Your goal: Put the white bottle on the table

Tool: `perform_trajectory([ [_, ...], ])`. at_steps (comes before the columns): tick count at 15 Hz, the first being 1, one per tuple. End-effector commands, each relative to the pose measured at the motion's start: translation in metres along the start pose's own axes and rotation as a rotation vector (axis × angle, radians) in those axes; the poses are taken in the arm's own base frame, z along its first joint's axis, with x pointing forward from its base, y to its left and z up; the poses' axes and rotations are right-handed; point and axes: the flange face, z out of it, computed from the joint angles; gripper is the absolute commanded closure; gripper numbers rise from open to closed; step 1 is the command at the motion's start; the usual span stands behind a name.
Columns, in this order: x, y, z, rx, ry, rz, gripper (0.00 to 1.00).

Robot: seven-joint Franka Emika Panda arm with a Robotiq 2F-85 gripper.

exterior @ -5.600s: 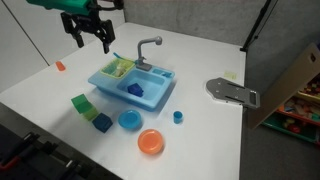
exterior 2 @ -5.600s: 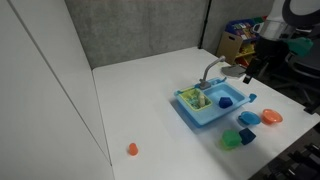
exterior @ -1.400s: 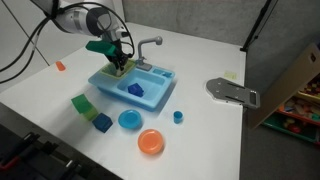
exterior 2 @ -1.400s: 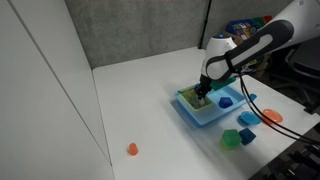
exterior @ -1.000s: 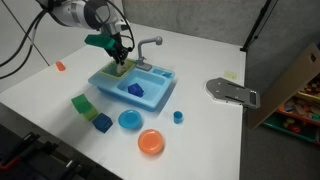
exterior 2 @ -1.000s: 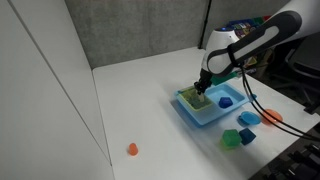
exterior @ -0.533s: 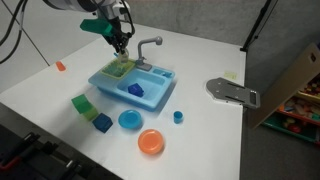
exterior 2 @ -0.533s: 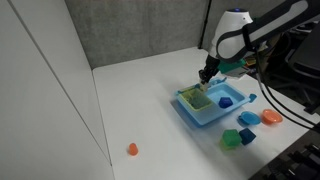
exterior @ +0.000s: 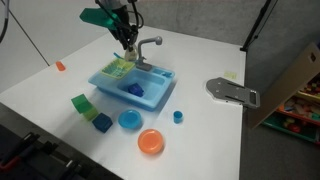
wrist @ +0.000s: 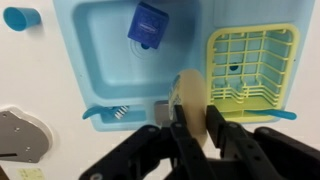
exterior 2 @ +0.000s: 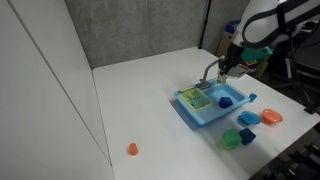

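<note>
In the wrist view the white bottle (wrist: 187, 88), cream and stubby, stands upright between my gripper's (wrist: 195, 108) black fingers, which are shut on it. It hangs in the air over the far rim of the light-blue toy sink (wrist: 100, 80), beside the yellow-green rack (wrist: 250, 65). Both exterior views show the gripper (exterior: 128, 42) (exterior 2: 227, 66) raised above the sink (exterior: 150, 92) (exterior 2: 205, 112), close to the grey faucet (exterior: 148, 45). The white table (exterior: 60, 95) (exterior 2: 140, 100) spreads all around the sink.
A blue block (wrist: 148, 23) lies in the basin. In front of the sink sit a green block (exterior: 82, 103), a blue block (exterior: 102, 122), a blue dish (exterior: 129, 120), an orange dish (exterior: 151, 142) and a small blue cup (exterior: 177, 116). A grey plate (exterior: 232, 91) lies off to one side.
My gripper has risen from the rack in the sink, still shut on the white bottle, and has shifted towards the faucet.
</note>
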Motion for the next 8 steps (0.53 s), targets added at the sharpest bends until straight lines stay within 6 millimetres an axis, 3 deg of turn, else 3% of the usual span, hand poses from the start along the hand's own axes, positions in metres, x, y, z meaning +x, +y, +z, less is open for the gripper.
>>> perform_trajectory([
  [1,-0.007,0.043,-0.013,-0.030,0.015,0.061,0.91],
  [8,-0.005,0.125,-0.009,-0.093,0.025,0.180,0.91],
])
